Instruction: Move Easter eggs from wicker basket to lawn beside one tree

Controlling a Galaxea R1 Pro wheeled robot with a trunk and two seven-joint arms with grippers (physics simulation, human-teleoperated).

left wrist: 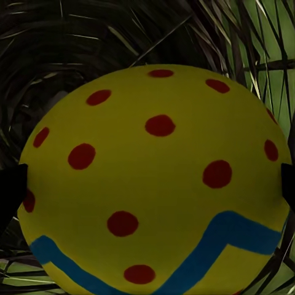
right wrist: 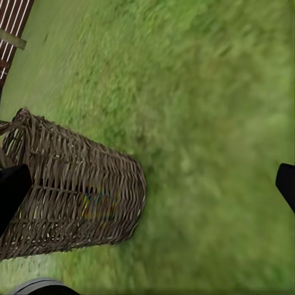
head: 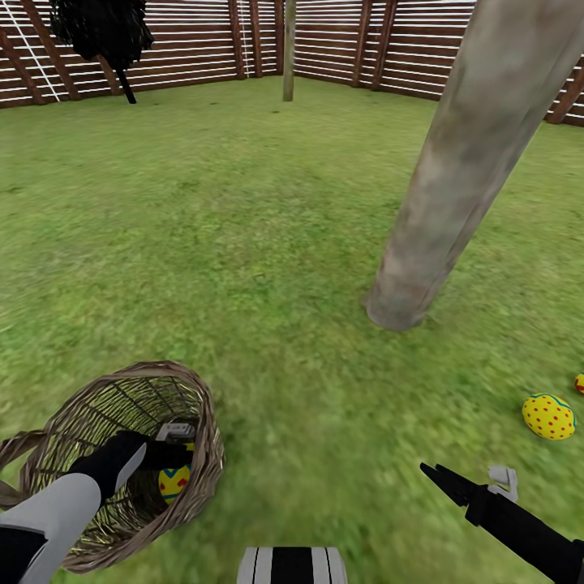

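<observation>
The wicker basket lies on the lawn at the lower left, and one yellow Easter egg with red dots and a blue zigzag band sits inside it. My left gripper reaches into the basket. In the left wrist view that egg sits between its spread fingertips, so the gripper is open. Two more eggs lie on the grass at the right, one dotted and one cut by the frame edge, near the tree trunk. My right gripper hovers open and empty.
A brown slat fence closes the garden at the back. A dark, almost black tree stands far left and a thin trunk stands at the back centre. The right wrist view shows the basket from outside, on grass.
</observation>
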